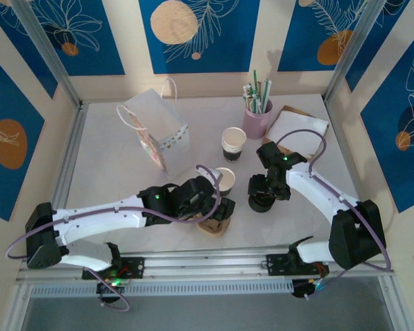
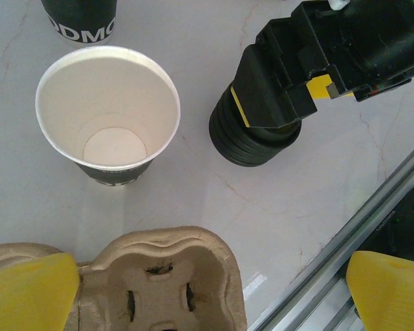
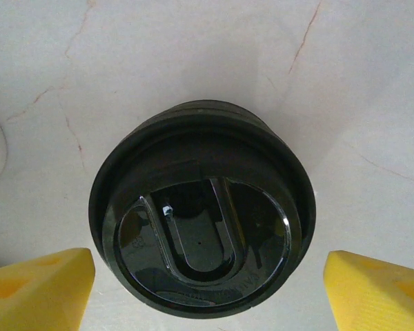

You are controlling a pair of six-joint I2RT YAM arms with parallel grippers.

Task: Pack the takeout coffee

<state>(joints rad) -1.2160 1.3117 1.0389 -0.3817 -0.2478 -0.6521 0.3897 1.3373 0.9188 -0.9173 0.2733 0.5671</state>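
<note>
Just beyond the wide-open left claw [image 2: 208, 293], the lidless paper cup [image 2: 107, 114], upright, untouched.

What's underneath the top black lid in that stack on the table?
Under the top lid sit more nested black lids, their rims showing at the side. The table directly beneath is covered.

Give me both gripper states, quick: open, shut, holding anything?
Left gripper: open, empty, above the cardboard cup carrier.
Right gripper: open, straddling the stack of black lids, not gripping it.
</note>
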